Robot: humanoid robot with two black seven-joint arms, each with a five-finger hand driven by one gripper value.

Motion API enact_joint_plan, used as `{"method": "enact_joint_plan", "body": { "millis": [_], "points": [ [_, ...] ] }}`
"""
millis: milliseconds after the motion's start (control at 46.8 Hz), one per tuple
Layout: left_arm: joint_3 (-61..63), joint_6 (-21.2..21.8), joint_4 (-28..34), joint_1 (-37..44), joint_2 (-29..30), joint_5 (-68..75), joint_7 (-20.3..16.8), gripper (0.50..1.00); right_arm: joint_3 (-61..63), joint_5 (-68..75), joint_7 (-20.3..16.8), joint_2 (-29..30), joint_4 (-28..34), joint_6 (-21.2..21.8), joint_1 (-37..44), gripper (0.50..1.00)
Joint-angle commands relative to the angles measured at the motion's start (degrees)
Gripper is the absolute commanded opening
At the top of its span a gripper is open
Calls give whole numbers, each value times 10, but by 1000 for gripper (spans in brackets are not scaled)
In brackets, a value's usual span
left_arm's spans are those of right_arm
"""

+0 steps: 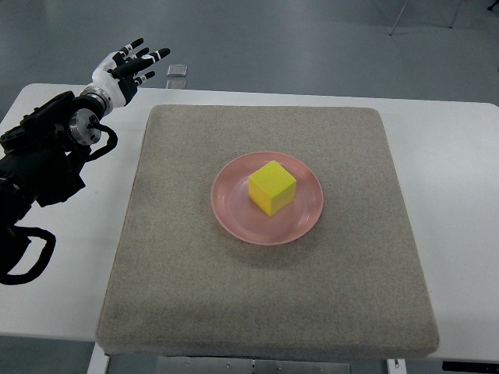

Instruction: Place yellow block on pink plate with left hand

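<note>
left hand (129, 66) sits at the top-left of the top view, past the far-left corner of the mat, fingers (145, 57) spread and extended, holding nothing. its black arm (43, 156) comes in from the left edge and runs over the white table (460, 195), well apart from the plate. yellow block (272, 187) is resting on the pink plate (234, 214), roughly centred on it, sitting flat with one corner turned toward the camera. plate is on the grey mat (265, 312), near the mat's middle, slightly toward the far side. mat covers most of the table, white margin showing on left, right and far edges. hand and block are well apart, no contact. two small flat squarish items (177, 71) lie on the floor just beyond the table's far edge, near the fingertips in the frame; too small to tell what they are. grey floor (312, 39) fills the top of the view. thin legs of some stand or chair (425, 15) show at the top right, cut off by the frame.
</note>
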Motion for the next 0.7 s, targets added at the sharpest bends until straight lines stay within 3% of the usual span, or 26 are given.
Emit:
{"method": "enact_joint_plan", "body": {
  "millis": [0, 85, 149, 683],
  "points": [
    [0, -51, 2, 1, 3, -45, 0, 966, 0, 0, 0, 0, 0, 0, 0, 924],
    [1, -116, 4, 2, 5, -68, -2, 975, 0, 0, 0, 0, 0, 0, 0, 924],
    [1, -140, 4, 11, 5, -68, -5, 990, 0, 0, -1, 0, 0, 0, 0, 924],
    [1, -139, 3, 17, 4, -68, -8, 992, 0, 0, 0, 0, 0, 0, 0, 924]
  ]
}}
